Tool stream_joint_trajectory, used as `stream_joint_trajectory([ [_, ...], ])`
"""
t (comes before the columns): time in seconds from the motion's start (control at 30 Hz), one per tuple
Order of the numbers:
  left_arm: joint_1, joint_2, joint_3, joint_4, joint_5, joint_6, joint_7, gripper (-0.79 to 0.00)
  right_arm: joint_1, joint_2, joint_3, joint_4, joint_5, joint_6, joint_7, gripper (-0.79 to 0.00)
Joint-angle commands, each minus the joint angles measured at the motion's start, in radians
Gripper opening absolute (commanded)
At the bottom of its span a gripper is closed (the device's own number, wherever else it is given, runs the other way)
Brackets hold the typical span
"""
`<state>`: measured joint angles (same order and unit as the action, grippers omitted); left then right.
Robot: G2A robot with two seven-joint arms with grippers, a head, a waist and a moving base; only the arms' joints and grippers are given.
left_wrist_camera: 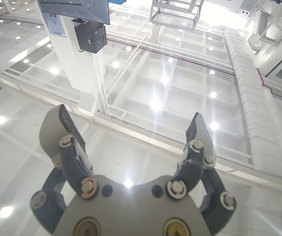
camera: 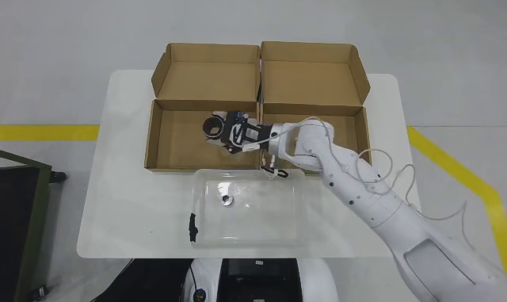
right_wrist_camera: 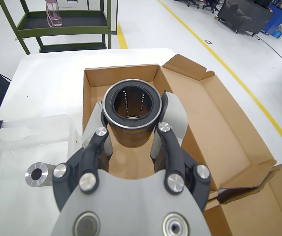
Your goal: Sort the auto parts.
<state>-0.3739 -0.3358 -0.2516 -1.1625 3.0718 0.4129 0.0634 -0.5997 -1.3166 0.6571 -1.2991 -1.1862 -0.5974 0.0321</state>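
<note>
My left fingers (left_wrist_camera: 73, 131) stand spread wide, facing a ceiling. On the white desk (camera: 119, 183) the left cardboard box (camera: 170, 139) lies open. Over its right half my right fingers (right_wrist_camera: 174, 114) clamp a black ring-shaped bearing (right_wrist_camera: 131, 133) by its sides. Just in front of the boxes sits a clear tub (camera: 202, 227) with a small metal cylinder (camera: 227, 199) inside it. Farther right, side by side with the first, the second cardboard box (camera: 317, 84) is open too.
</note>
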Motion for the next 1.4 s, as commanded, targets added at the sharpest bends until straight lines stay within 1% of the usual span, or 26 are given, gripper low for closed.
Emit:
stream_joint_trajectory([
  [0.0, 0.000, 0.000, 0.000, 0.000, 0.000, 0.000, 0.000, 0.000, -0.005, -0.001, 0.006, -0.011, -0.002, 0.007, 0.013, -0.785],
  [0.33, 0.000, 0.000, 0.000, 0.000, 0.000, 0.000, 0.000, 0.000, -0.038, -0.012, 0.014, -0.084, 0.020, 0.051, 0.158, -0.785],
  [0.53, 0.000, 0.000, 0.000, 0.000, 0.000, 0.000, 0.000, 0.000, -0.046, -0.022, 0.017, -0.077, 0.044, 0.052, 0.197, -0.785],
  [0.67, 0.000, 0.000, 0.000, 0.000, 0.000, 0.000, 0.000, 0.000, -0.053, -0.026, 0.021, -0.064, 0.054, 0.047, 0.209, -0.785],
  [0.77, 0.000, 0.000, 0.000, 0.000, 0.000, 0.000, 0.000, 0.000, -0.059, -0.029, 0.029, -0.057, 0.074, 0.031, 0.184, -0.785],
  [1.3, 0.000, 0.000, 0.000, 0.000, 0.000, 0.000, 0.000, 0.000, -0.059, -0.029, 0.029, -0.057, 0.074, 0.031, 0.184, -0.785],
  [1.37, 0.000, 0.000, 0.000, 0.000, 0.000, 0.000, 0.000, 0.000, -0.074, -0.028, 0.035, -0.059, 0.068, 0.053, 0.181, -0.785],
])
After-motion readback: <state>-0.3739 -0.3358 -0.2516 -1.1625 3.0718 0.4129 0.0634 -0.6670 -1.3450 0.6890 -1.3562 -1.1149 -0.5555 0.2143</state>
